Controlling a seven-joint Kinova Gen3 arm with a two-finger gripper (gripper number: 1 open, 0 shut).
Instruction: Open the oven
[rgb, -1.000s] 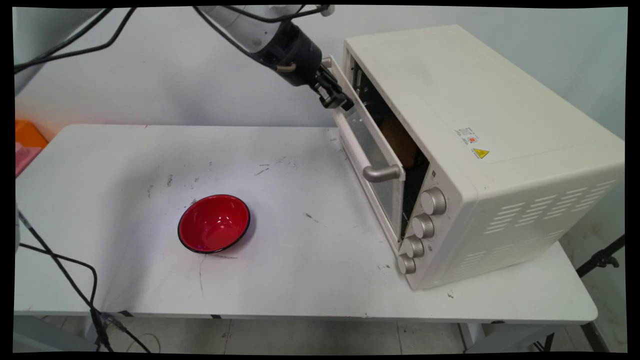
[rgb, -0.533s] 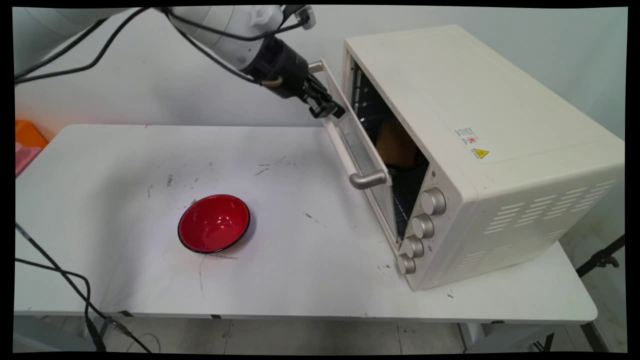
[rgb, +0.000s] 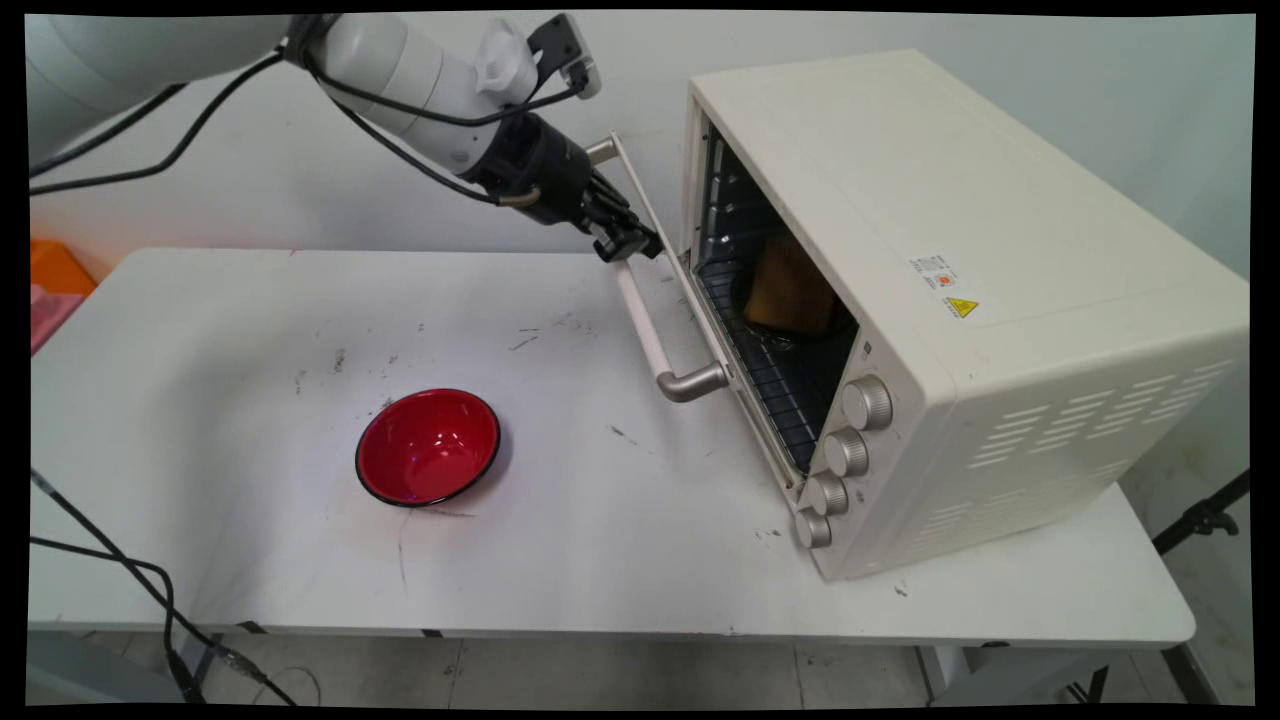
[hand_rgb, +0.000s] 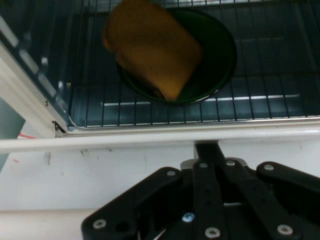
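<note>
Gripper (rgb: 628, 245) (hand_rgb: 207, 150) sits against the top edge of the oven door (rgb: 700, 305), at the far end of the door handle (rgb: 645, 330); it is shut. Door partly lowered, leaning out from the oven (rgb: 950, 200) toward the gripper; handle's long axis runs along the door's upper edge, far to near. Just beyond the gripper, inside the oven: one wire rack (hand_rgb: 250, 105), one dark plate (hand_rgb: 220, 55), one brown bread slice (hand_rgb: 150, 50) on it. Four knobs (rgb: 847, 452) nearside of the gripper. One red bowl (rgb: 428, 446) well apart, nearer the camera. White scuffed table (rgb: 250, 330), pale wall behind.
</note>
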